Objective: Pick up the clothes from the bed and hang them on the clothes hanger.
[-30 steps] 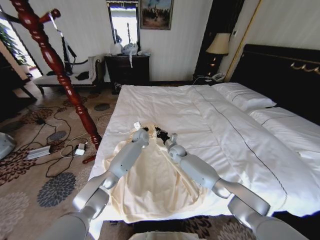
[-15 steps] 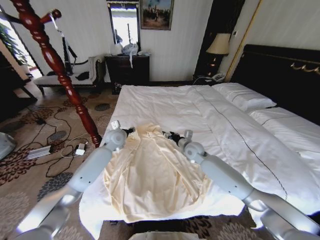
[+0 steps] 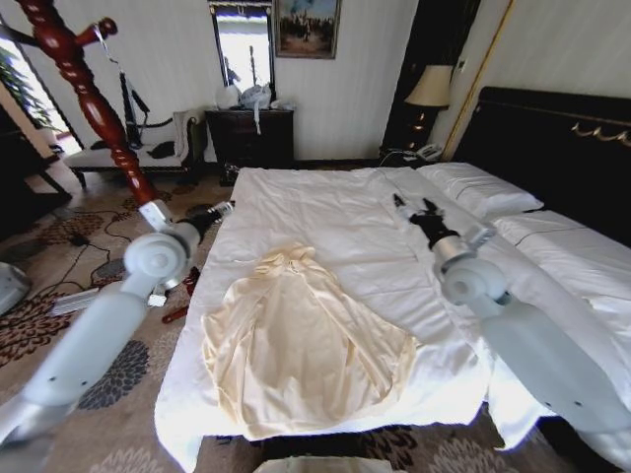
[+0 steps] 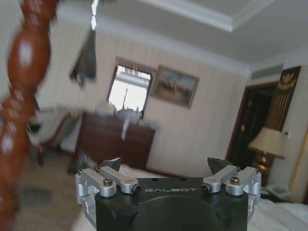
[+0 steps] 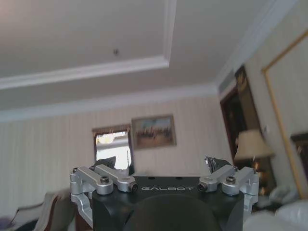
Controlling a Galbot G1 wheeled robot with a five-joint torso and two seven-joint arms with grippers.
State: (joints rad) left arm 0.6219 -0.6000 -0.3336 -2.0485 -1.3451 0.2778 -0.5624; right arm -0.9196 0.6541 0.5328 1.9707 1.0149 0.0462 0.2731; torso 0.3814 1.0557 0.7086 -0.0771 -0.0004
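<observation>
The clothes point(image 3: 296, 345), a cream shirt-like garment, lie spread flat on the near part of the bed point(image 3: 325, 212), collar pointing away from me. My left gripper point(image 3: 219, 209) is raised beside the bed's left edge, open and holding nothing; the left wrist view shows the left gripper point(image 4: 163, 163) with its fingers wide apart. My right gripper point(image 3: 409, 209) hovers above the sheet near the pillows, also open and holding nothing, and the right gripper point(image 5: 161, 161) faces the ceiling in its wrist view. The dark clothes hanger point(image 3: 130, 103) hangs by its wire hook from the wooden stand; the clothes hanger point(image 4: 85, 57) also appears blurred.
A turned red-brown coat stand point(image 3: 84, 89) rises left of the bed. Cables and a power strip point(image 3: 89, 291) lie on the patterned carpet below it. A dark dresser point(image 3: 251, 133), a lamp point(image 3: 431, 89), white pillows point(image 3: 483, 187) and the dark headboard point(image 3: 552, 138) stand farther back.
Both grippers left the garment's collar, rose and swung apart: the left out toward the coat stand, the right toward the pillows. The garment stays flat on the bed.
</observation>
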